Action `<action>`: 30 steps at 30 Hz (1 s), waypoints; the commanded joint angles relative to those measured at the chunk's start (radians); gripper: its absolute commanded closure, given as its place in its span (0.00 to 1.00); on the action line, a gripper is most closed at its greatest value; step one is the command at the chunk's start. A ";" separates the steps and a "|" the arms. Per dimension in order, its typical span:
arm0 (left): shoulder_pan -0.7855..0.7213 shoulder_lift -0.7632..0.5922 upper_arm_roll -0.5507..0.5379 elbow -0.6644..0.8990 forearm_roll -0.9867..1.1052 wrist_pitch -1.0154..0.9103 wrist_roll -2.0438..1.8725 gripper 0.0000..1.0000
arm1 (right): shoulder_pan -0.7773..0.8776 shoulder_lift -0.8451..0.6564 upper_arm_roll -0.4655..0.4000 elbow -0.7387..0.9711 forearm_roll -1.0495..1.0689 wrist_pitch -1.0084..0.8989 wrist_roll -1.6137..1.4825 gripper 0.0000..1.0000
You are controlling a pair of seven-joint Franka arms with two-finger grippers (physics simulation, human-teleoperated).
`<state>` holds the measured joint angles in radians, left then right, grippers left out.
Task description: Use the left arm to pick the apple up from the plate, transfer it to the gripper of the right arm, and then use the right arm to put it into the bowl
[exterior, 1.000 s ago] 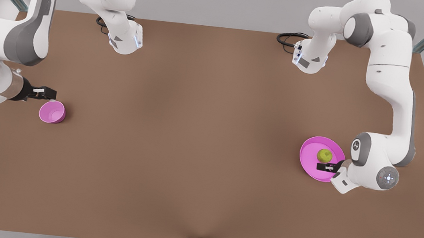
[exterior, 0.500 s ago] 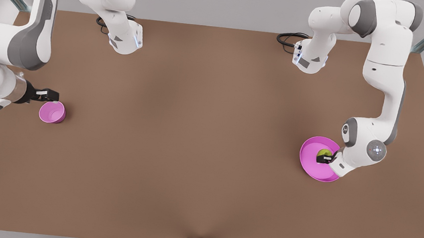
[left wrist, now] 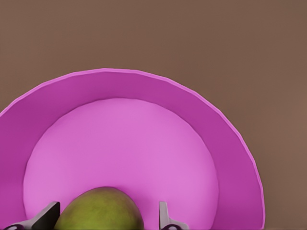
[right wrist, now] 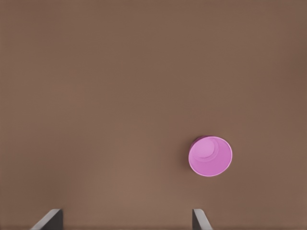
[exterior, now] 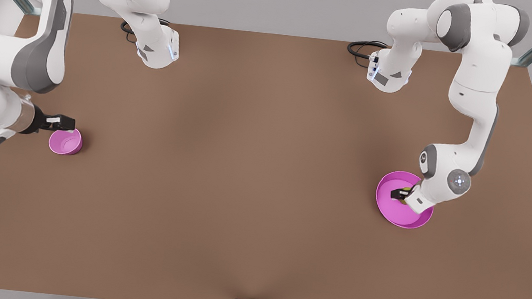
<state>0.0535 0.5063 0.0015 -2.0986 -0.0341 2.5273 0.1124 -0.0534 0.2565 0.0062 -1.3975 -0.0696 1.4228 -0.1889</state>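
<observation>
1. Apple [left wrist: 99,209] sits on the plate [left wrist: 211,124], near its centre in the front view, where the left end effector covers most of it [exterior: 406,191].
2. Left end effector [exterior: 398,193] is low over the plate with its fingers [left wrist: 163,215] spread, one on each side of the apple; in the left wrist view one finger looks close to the fruit and the other stands off it, so no grip is made yet.
3. Plate lies near the right edge of the brown surface [exterior: 253,168], with nothing else beside it.
4. Bowl [exterior: 65,140] stands well apart, at the left side of the surface, empty.
5. Right end effector [exterior: 62,121] waits just beyond the bowl's far rim, its fingers [right wrist: 48,219] spread with nothing between them; the bowl [right wrist: 210,156] shows below it in the right wrist view.
6. Risks, as I judge them:
   - The apple is round and off-centre between the fingers, so closing could roll it aside instead of pinching it.
   - A shallow or uneven pinch could drop it during the long carry to the handover.
   - Descending further could press the fingertips onto the plate and shift it.
</observation>
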 commanded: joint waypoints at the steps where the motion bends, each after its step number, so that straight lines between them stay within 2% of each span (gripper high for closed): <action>1: 0.000 0.000 0.000 -0.006 0.002 0.061 0.015 0.00 | 0.001 0.003 0.000 0.002 0.001 0.004 -0.006 0.00; 3: 0.000 -0.003 0.000 -0.006 0.002 0.057 0.013 0.13 | 0.001 0.004 0.000 0.003 0.001 0.005 -0.004 0.00; 4: 0.000 -0.003 0.000 -0.005 0.002 0.057 0.007 0.16 | 0.001 0.004 0.000 0.005 0.001 0.005 -0.004 0.00; 10: -0.003 -0.003 0.000 -0.006 0.002 0.031 0.010 0.12 | 0.001 0.004 0.001 0.006 0.002 0.005 -0.004 0.00; 21: -0.003 -0.005 0.000 -0.005 0.002 -0.030 0.010 0.12 | 0.010 0.007 0.001 0.008 0.001 0.008 0.002 0.00; 24: -0.003 -0.006 0.000 -0.001 0.003 -0.030 0.009 0.22 | 0.010 0.007 0.001 0.008 0.001 0.008 0.002 0.00; 28: -0.006 -0.012 0.000 0.000 0.002 -0.041 0.007 0.24 | 0.012 0.015 0.001 0.008 -0.001 0.008 0.002 0.00; 30: -0.011 -0.080 0.002 0.002 -0.007 -0.136 -0.043 0.24 | 0.012 0.017 0.001 0.008 -0.001 0.008 0.002 0.00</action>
<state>0.0433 0.4390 0.0025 -2.0974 -0.0366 2.4677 0.1153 -0.0415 0.2733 0.0078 -1.3903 -0.0710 1.4315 -0.1891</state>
